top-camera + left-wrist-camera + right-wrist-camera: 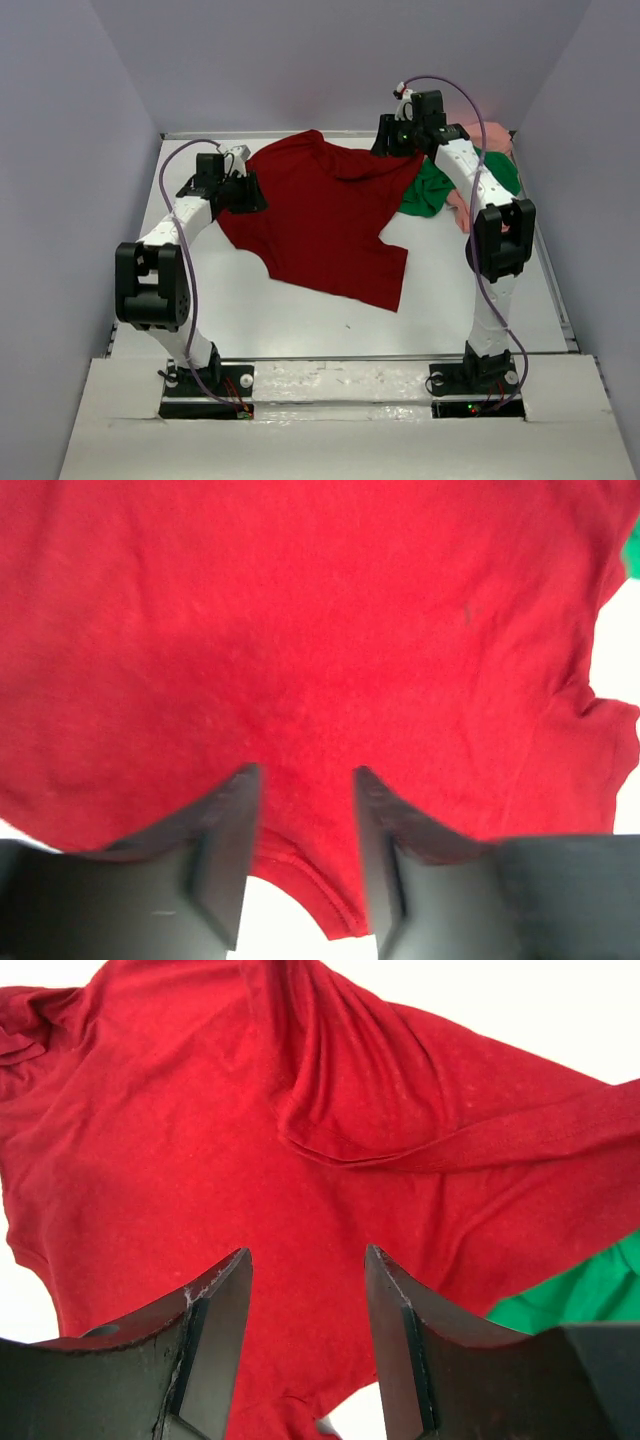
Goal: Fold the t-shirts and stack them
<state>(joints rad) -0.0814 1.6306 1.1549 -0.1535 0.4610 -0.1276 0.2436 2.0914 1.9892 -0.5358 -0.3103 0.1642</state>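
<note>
The dark red t-shirt (330, 220) lies spread and wrinkled across the middle of the white table. My left gripper (250, 190) is at its left edge; in the left wrist view the left gripper (306, 772) has its jaws apart, with the red shirt's hem (310, 890) between them. My right gripper (400, 140) is at the shirt's far right corner; in the right wrist view the right gripper (307, 1252) has its jaws apart over the red cloth (300, 1160). The green t-shirt (430, 190) and the pink t-shirt (490, 135) lie bunched at the back right.
The table (300, 310) has a raised rim along the back and right sides, with grey walls close around it. A bit of green cloth (580, 1295) shows beside the right fingers. The two arm bases stand at the near edge.
</note>
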